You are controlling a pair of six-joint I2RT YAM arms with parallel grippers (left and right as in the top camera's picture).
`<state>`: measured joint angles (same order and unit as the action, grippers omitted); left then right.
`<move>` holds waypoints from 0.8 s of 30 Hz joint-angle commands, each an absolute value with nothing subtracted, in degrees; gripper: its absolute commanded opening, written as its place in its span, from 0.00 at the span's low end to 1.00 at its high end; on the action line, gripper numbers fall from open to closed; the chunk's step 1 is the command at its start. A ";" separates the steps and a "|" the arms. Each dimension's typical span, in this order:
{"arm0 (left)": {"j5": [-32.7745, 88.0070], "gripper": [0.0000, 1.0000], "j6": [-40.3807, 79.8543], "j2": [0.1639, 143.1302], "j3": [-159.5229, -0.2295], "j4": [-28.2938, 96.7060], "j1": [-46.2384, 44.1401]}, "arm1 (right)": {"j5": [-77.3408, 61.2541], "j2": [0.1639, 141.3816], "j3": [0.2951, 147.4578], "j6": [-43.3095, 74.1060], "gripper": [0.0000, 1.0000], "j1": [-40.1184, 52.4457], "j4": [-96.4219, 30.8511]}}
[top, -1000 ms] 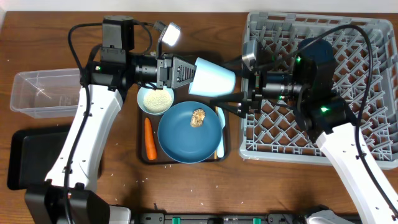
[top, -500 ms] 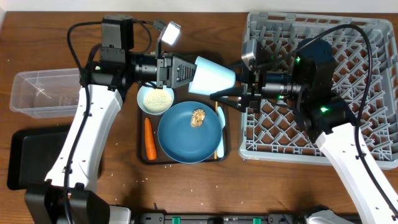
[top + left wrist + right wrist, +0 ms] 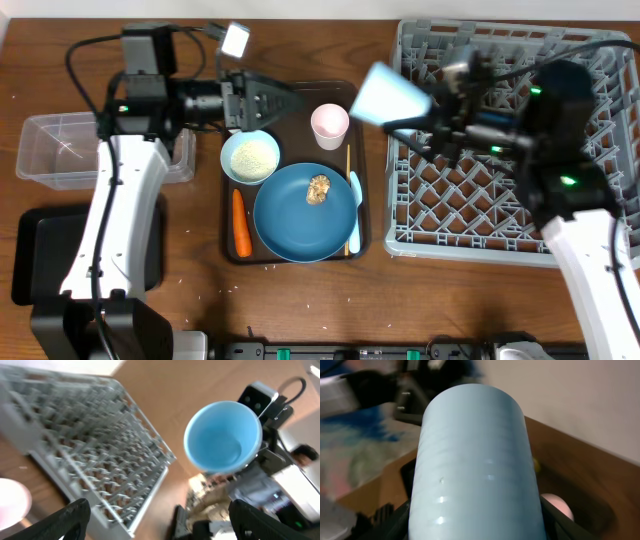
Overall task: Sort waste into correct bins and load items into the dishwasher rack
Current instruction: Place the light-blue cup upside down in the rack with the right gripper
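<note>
Tray (image 3: 300, 145): bowl (image 3: 229, 160) of rice (image 3: 251, 156), blue plate (image 3: 290, 218) with brown lump (image 3: 319, 189), carrot (image 3: 240, 222), pink cup (image 3: 330, 125). Your right hand (image 3: 426, 113) pinches light blue cup (image 3: 390, 95); your left hand (image 3: 286, 102) is spread.

place: robot lab bench | cues: left arm (image 3: 105, 220), right arm (image 3: 590, 250), wooden table (image 3: 330, 45), dishwasher rack (image 3: 480, 215)

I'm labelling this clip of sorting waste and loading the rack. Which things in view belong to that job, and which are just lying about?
Belongs to the job: light blue cup, pink cup, white bowl, blue plate, spoon, chopstick, carrot, brown food lump, grey rack, clear tub, black tray.

Just lying about: dark brown serving tray, wooden table.
</note>
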<state>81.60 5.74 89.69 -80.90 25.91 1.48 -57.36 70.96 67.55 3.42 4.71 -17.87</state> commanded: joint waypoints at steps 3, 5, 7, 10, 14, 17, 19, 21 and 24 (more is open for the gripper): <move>79.85 0.90 5.04 89.25 -80.68 26.26 3.70 | -44.77 66.50 67.83 6.83 0.45 -4.40 -29.56; 79.85 0.90 5.04 89.25 -80.68 26.28 3.77 | -38.54 64.88 67.83 7.84 0.46 -8.62 -35.94; 79.85 0.90 5.04 89.25 -80.68 26.28 3.75 | -31.70 63.64 67.83 8.21 0.46 -12.34 -41.01; 79.85 0.90 5.04 89.25 -80.68 26.28 3.75 | -21.85 62.61 67.83 9.41 0.49 -17.74 -47.20; 79.85 0.90 5.04 89.25 -80.68 26.48 3.75 | -15.75 62.92 67.83 9.45 0.50 -23.11 -52.86; 79.85 0.90 5.06 89.25 -80.68 26.72 3.73 | -10.63 64.16 67.83 11.00 0.50 -25.63 -55.22; 79.88 0.90 5.06 89.25 -80.68 26.92 3.73 | -6.85 65.34 67.83 12.23 0.50 -26.46 -55.51; 79.88 0.90 5.21 89.25 -80.68 27.16 3.73 | -2.04 66.92 67.83 13.26 0.50 -27.00 -55.42; 79.88 0.90 5.19 89.25 -80.68 27.35 3.73 | 2.09 69.69 67.92 13.32 0.51 -27.16 -55.20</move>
<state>79.99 5.74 89.69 -80.90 27.03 3.64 -6.17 67.46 67.53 11.55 -26.41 -55.33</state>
